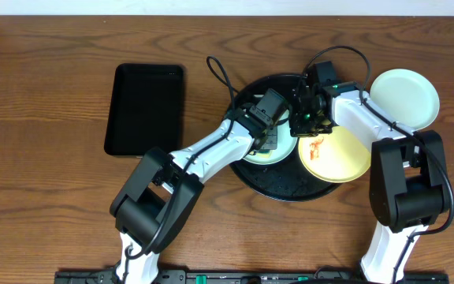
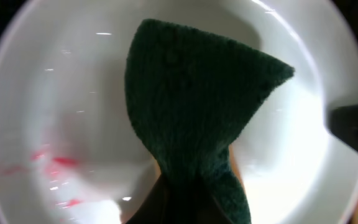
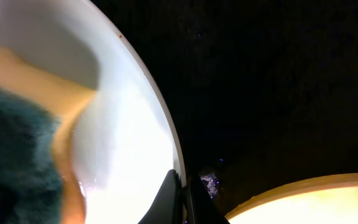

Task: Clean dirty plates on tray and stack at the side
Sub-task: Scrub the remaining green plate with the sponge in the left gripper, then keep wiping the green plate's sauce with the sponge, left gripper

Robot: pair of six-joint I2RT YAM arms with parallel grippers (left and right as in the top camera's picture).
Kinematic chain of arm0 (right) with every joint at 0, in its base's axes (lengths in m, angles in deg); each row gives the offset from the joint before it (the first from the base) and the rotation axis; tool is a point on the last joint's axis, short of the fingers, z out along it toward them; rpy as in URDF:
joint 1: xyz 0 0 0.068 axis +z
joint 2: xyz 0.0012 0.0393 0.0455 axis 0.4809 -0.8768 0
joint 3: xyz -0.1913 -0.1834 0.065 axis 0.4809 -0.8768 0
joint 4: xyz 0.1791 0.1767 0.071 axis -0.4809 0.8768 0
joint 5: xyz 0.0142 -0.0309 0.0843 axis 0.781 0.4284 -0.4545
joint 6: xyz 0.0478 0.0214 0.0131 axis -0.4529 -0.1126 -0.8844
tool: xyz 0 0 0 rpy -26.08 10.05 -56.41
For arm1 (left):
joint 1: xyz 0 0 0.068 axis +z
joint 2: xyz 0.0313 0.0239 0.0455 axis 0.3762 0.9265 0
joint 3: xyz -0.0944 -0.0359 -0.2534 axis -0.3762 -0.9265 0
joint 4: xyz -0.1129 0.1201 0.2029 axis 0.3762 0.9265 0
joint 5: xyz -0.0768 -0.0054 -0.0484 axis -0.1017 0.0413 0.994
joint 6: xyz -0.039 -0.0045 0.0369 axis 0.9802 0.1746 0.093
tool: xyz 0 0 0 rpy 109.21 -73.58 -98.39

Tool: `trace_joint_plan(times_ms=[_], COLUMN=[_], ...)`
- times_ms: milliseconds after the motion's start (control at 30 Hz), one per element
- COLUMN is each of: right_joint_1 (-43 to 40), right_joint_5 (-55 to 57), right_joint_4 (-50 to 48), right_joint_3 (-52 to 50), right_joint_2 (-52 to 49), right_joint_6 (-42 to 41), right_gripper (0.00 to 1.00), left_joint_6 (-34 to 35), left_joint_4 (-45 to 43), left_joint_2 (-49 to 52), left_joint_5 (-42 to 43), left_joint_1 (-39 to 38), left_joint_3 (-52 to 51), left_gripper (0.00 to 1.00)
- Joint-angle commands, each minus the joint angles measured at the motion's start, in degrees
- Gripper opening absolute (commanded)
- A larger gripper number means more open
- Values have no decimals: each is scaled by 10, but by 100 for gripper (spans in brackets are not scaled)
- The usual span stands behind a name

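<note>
A pale mint plate point(image 1: 278, 154) lies on the left part of the round black tray point(image 1: 282, 185). My left gripper point(image 1: 268, 136) is shut on a dark green sponge point(image 2: 197, 106) and presses it on this plate point(image 2: 61, 81). Red smears point(image 2: 48, 163) remain at the plate's lower left. My right gripper point(image 1: 304, 125) is shut on the plate's rim point(image 3: 160, 130), fingers pinching it point(image 3: 182, 196). A yellow plate point(image 1: 337, 154) with a red-orange smear lies on the tray's right part. A second mint plate point(image 1: 404, 99) sits on the table at the right, off the tray.
A rectangular black tray point(image 1: 144, 110) lies on the wooden table at the left. The arms' cables loop above the round tray point(image 1: 221, 75). The yellow plate's edge point(image 3: 309, 199) and the black tray floor point(image 3: 260, 93) show in the right wrist view.
</note>
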Motion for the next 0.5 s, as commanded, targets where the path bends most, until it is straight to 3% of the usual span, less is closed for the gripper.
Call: trace_joint_plan(times_ms=[0, 200, 467], right_joint_1=[-9, -9, -9], right_joint_5=[42, 42, 42], right_joint_4=[13, 14, 18], right_joint_3=[-14, -14, -14], right_joint_2=[3, 3, 3], right_joint_6=[11, 11, 17], right_gripper=[1, 1, 1], left_joint_6=[-2, -2, -2], left_joint_4=[39, 82, 79], left_joint_2=[28, 28, 26], left_joint_5=[-134, -272, -384], left_joint_1=[6, 16, 21], left_joint_3=[-6, -6, 11], left_gripper=[8, 8, 8])
